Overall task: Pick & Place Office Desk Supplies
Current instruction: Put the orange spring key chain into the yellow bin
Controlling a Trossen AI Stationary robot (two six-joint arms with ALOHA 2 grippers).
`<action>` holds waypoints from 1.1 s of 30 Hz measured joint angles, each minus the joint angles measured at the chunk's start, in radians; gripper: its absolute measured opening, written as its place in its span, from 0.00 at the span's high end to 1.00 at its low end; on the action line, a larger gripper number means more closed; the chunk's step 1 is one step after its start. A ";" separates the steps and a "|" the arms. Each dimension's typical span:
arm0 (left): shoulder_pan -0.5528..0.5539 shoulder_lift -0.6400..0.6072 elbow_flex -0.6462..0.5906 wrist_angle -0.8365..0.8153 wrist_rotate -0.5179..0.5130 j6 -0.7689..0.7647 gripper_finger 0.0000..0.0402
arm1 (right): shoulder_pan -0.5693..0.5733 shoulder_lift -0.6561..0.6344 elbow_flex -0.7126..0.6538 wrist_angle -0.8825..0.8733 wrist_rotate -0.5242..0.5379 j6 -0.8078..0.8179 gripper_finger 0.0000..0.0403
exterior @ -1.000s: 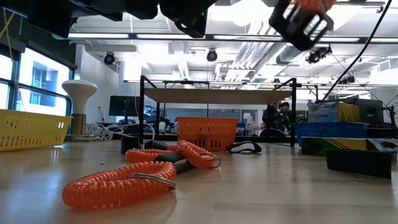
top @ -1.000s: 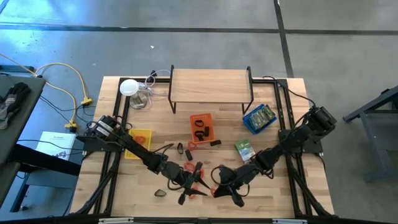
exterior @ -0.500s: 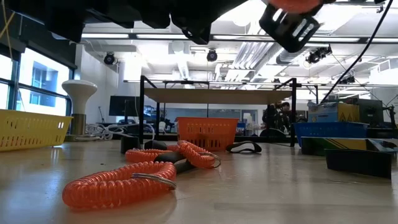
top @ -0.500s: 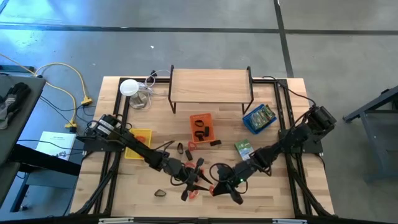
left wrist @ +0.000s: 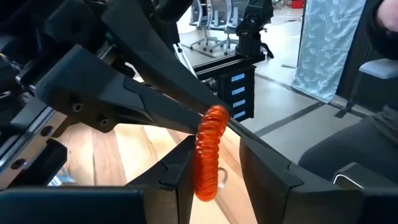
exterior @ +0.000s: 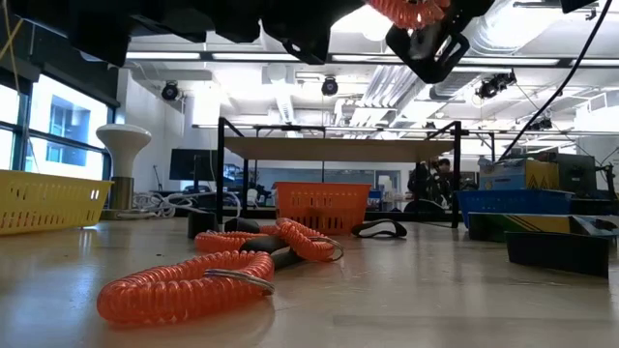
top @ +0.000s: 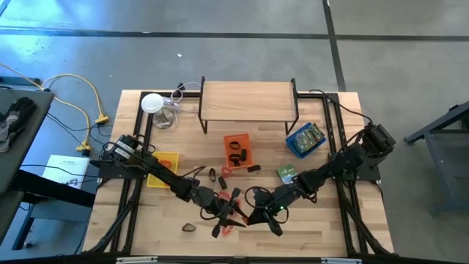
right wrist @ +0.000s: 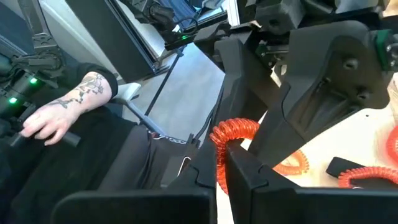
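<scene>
An orange spiral coil (left wrist: pixel 210 152) hangs in the air over the table's near middle. My right gripper (right wrist: pixel 219 154), reaching in from the table's right, is shut on it. My left gripper (left wrist: pixel 214 148) comes level from the left and stands open, with the coil between its fingers. The two grippers meet there in the high view, left (top: pixel 233 211) and right (top: pixel 255 214). A second orange coil (exterior: pixel 193 285) lies on the tabletop below. A green packet (top: pixel 287 176) and small black clips (top: pixel 253 169) lie loose on the table. My right gripper pinches one end of the coil (right wrist: pixel 219 138) between its two shut fingers. The fingers come from the table's right, slanting slightly down. The coil is lifted clear of the table and curves away from them. My left gripper has the coil's other part (left wrist: pixel 205 183) close against one finger (left wrist: pixel 180 174). Whether they touch I cannot tell.
An orange tray (top: pixel 237 149) with black pieces, a yellow tray (top: pixel 163 167) and a blue tray (top: pixel 305 139) with packets stand mid-table. A wooden shelf (top: pixel 248 103) and a white lamp (top: pixel 152 103) are at the far side. A person's forearm (right wrist: pixel 74 106) shows beyond the near edge.
My right gripper has carried the coil a short way toward the table's left, up to my left gripper. The coil stays clear of the table and now stands between the left fingers.
</scene>
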 joint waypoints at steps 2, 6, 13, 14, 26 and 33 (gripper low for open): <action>0.000 0.000 0.000 0.000 -0.005 0.002 0.74 | 0.000 0.000 0.000 0.000 0.000 0.000 0.99; 0.000 0.000 0.000 0.000 -0.013 -0.056 0.81 | 0.000 0.000 0.000 0.000 0.000 0.000 0.99; -0.003 0.000 0.000 0.000 -0.013 -0.075 0.96 | 0.006 0.000 0.000 -0.001 0.000 0.006 0.99; -0.003 0.000 0.000 0.000 -0.013 -0.082 0.97 | 0.010 0.000 0.000 -0.001 0.007 0.019 0.98; -0.049 0.000 0.000 -0.015 -0.013 -0.139 0.97 | 0.070 0.000 0.000 0.015 0.193 -0.008 0.55; -0.097 -0.180 0.002 -0.525 -0.194 -0.314 0.97 | 0.108 0.000 0.001 0.036 0.224 -0.073 0.33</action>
